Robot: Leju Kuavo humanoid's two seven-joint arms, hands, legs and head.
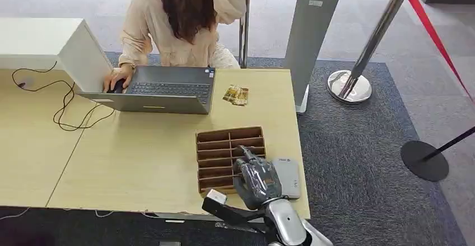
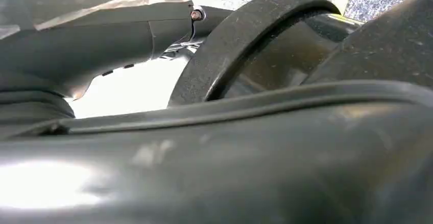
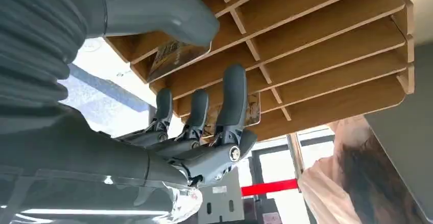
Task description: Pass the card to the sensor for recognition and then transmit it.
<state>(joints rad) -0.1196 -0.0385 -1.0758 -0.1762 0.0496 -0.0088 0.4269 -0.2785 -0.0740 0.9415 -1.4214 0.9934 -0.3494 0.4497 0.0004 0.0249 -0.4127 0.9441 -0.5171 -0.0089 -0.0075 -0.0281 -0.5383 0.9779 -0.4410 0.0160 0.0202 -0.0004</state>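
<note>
A wooden slotted card box (image 1: 224, 136) stands at the table's front right, with a flat grey sensor (image 1: 288, 177) just right of it. My right hand (image 1: 257, 180) hangs over the box's right compartments. In the right wrist view the hand (image 3: 204, 137) reaches into the box (image 3: 327, 45). A patterned card (image 3: 173, 58) stands in a slot there, pinched between the thumb on one face and the fingers (image 3: 232, 96) on the other. Part of my left hand (image 2: 87, 40) appears grey and close; its fingers are hidden.
A person (image 1: 179, 16) sits across the table at an open laptop (image 1: 162, 92). Two loose cards (image 1: 236, 94) lie beside the laptop. A white box (image 1: 50, 44) and black cables are at the left. A grey kiosk stand (image 1: 313, 33) and barrier posts (image 1: 350, 86) stand beyond the table's right edge.
</note>
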